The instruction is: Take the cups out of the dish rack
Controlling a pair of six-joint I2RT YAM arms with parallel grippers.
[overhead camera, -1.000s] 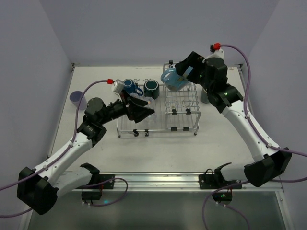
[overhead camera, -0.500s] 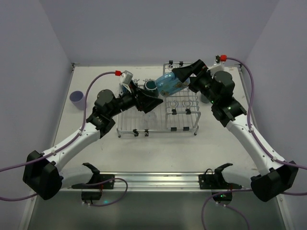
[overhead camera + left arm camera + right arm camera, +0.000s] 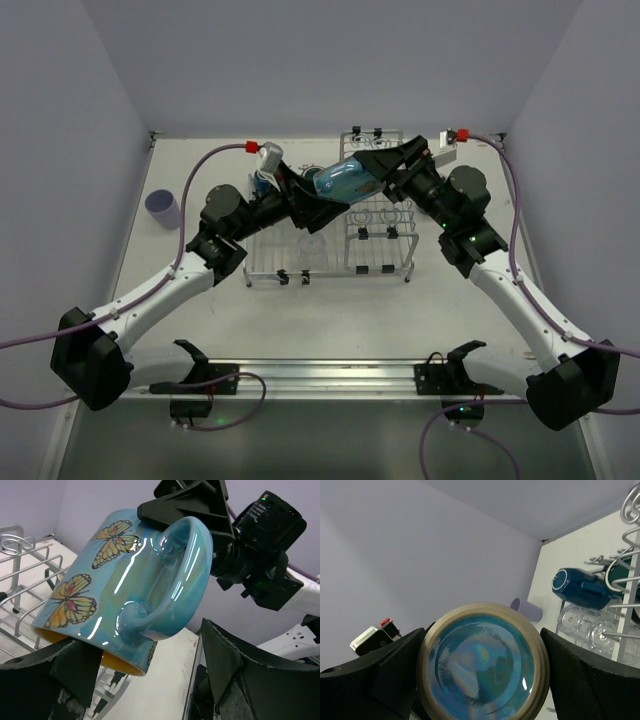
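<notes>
Light-blue mug (image 3: 343, 180) held sideways over dish rack (image 3: 385, 262), base end pinched between fingers of right gripper (image 3: 365, 170). Left gripper (image 3: 325, 203) spread around mouth end, probably for handover.

Top view: both ends of the butterfly mug (image 3: 340, 180) are covered by the left gripper (image 3: 322, 203) and right gripper (image 3: 372, 170); the dish rack (image 3: 385, 245) is partly hidden at rear centre beneath the arms. Left wrist view: the mug's mouth is partly screened by one jaw; the rack is cropped at the left edge. Right wrist view: only the mug's base is shown, cropped below; the clear glasses (image 3: 585, 625) are blurred.
</notes>
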